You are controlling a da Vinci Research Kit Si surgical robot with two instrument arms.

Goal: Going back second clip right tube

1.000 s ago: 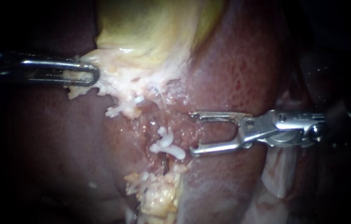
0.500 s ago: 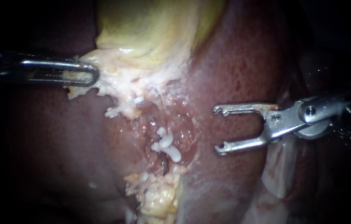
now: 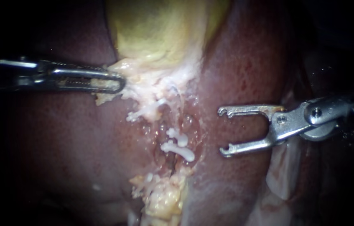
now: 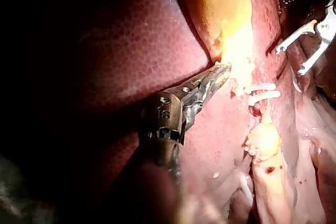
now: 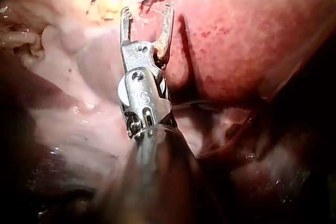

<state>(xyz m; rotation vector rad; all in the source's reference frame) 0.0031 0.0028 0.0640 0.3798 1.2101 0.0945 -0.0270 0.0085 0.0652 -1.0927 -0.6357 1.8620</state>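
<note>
Our right instrument [image 3: 223, 130] holds its hooked steel jaws spread and empty over mottled red liver [image 3: 243, 62], just right of two white plastic clips [image 3: 179, 144] in the glistening raw bed [image 3: 185, 125]. The left wrist view shows most plainly our left instrument [image 4: 224, 70] pinching pale fatty tissue [image 4: 239, 51] beneath the smooth yellow-green gallbladder [image 3: 160, 33].
</note>
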